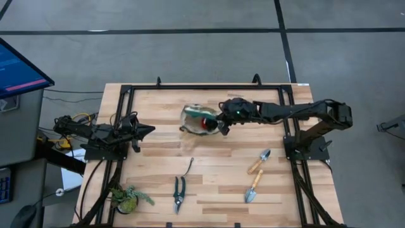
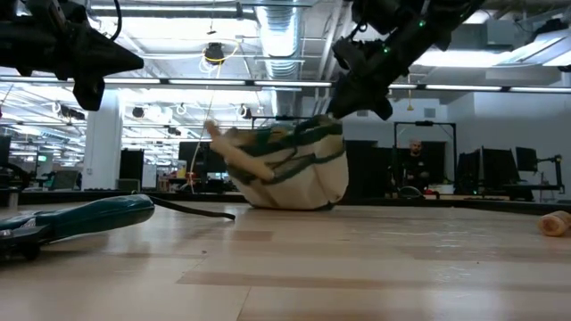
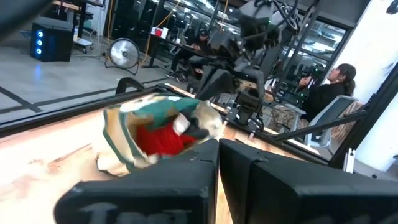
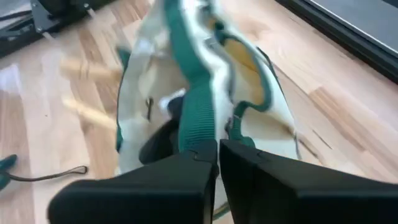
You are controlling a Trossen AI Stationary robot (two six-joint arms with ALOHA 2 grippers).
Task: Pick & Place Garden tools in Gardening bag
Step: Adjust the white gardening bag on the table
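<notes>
Cream bag [image 1: 201, 120] with green trim, tipped on its side mid-counter [image 1: 221, 183], mouth toward the left arm, red piece [image 3: 163, 140] showing inside. Right hand [image 1: 223, 123] clamped shut on the bag's green strap [image 4: 198, 118] at the rim, seen close only from the right wrist. Left hand [image 1: 147, 130] fingers pressed together, holding nothing, well left of the bag. From above: two trowels [image 1: 255, 175] lying right of centre near the front, black shears [image 1: 179, 193] and thin hooked tool [image 1: 188, 167] in front of the bag, plant [image 1: 128, 197] at the front left corner. Low view adds the bag's slumped, crumpled side [image 2: 299, 174] and people at desks beyond
</notes>
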